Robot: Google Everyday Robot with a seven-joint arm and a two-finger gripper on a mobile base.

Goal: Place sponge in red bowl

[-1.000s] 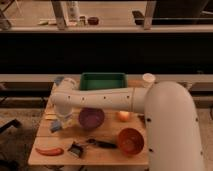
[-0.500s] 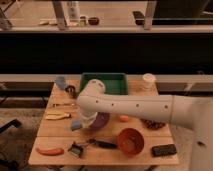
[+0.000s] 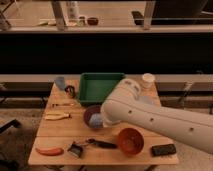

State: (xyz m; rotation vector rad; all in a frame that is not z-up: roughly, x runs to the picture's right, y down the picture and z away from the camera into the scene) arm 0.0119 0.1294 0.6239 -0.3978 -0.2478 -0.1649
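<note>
The white arm reaches in from the lower right, and its wrist hides most of my gripper [image 3: 98, 119] at the arm's left end. The gripper is shut on the blue-grey sponge [image 3: 95, 120], which shows at the arm's tip, above the dark purple bowl [image 3: 89, 113]. The orange-red bowl [image 3: 130, 141] stands upright and empty near the table's front edge. It is to the right of the gripper and nearer the front than it.
A green tray [image 3: 100, 86] sits at the back, with a white cup [image 3: 147, 80] to its right and a blue cup [image 3: 60, 82] to its left. A banana [image 3: 57, 116], a red pepper [image 3: 49, 151], a black brush [image 3: 102, 144] and a flat black object [image 3: 164, 149] lie on the wooden table [image 3: 60, 135].
The gripper has carried the sponge rightward from the table's left side to above the purple bowl. The arm now fills more of the lower right of the view.
</note>
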